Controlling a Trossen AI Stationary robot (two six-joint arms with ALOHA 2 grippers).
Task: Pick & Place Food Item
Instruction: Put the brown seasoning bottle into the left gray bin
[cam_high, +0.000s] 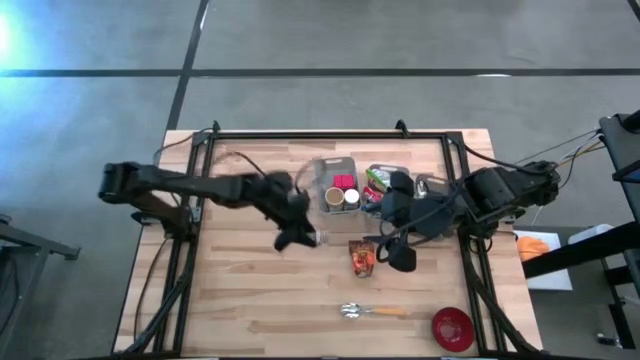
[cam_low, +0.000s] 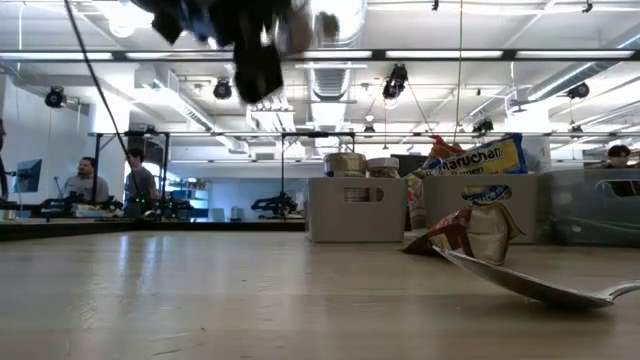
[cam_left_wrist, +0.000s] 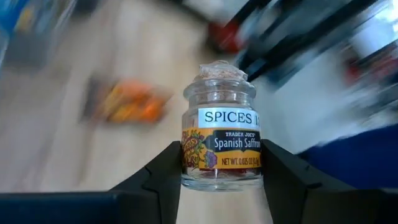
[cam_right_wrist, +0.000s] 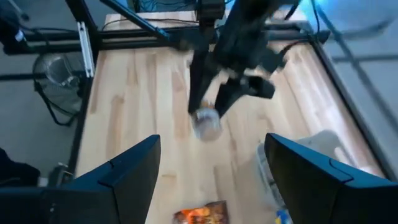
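I have the saffron jar (cam_left_wrist: 221, 127) clamped between the two fingers of my left end effector (cam_left_wrist: 221, 180), gripped low on its glass body with the cork stopper up and the label facing my wrist camera. So the pick is done and I am in the carry step: in the low view the jar rides well above the desk (cam_high: 240, 300), and from above it sits just ahead of my left end effector (cam_high: 297, 232) near the middle of the desk, a little short of the grey bin (cam_high: 338, 185). My right end effector (cam_right_wrist: 211, 180) hangs over the right half of the desk with its fingers spread wide and nothing in them, looking toward the jar (cam_right_wrist: 206, 122). Next I judge I must bring the jar over wherever it belongs and lower it upright before letting go; the drop spot is not obvious from here, perhaps the bin, perhaps open wood near the snack packet (cam_high: 362, 257).
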